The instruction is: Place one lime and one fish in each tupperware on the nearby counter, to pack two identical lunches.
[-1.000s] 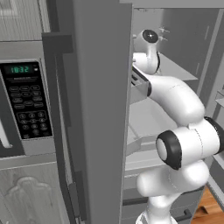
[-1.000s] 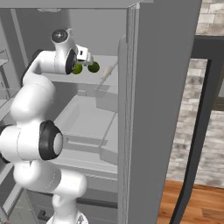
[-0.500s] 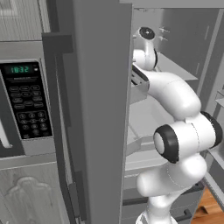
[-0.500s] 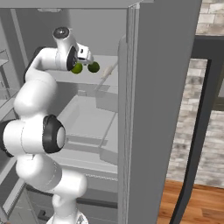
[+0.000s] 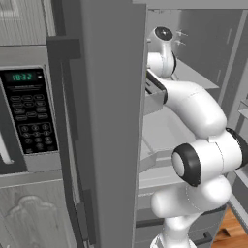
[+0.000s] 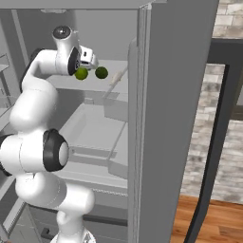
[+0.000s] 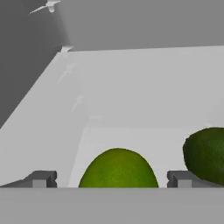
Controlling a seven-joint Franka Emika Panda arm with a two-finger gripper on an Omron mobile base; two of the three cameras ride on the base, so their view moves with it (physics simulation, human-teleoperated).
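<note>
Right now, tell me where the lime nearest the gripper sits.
In the right base view, the lime sits on the upper fridge shelf, just left of the second lime; in the hand view it lies between the open gripper's fingertips.

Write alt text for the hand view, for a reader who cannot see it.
A green lime sits between the open gripper's two dark fingertips, on a pale grey fridge shelf. A second, darker lime lies to its right, near the right fingertip.

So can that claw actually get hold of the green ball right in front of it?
Probably yes: the gripper is open, the nearer lime sits between its fingertips, and nothing blocks it.
</note>
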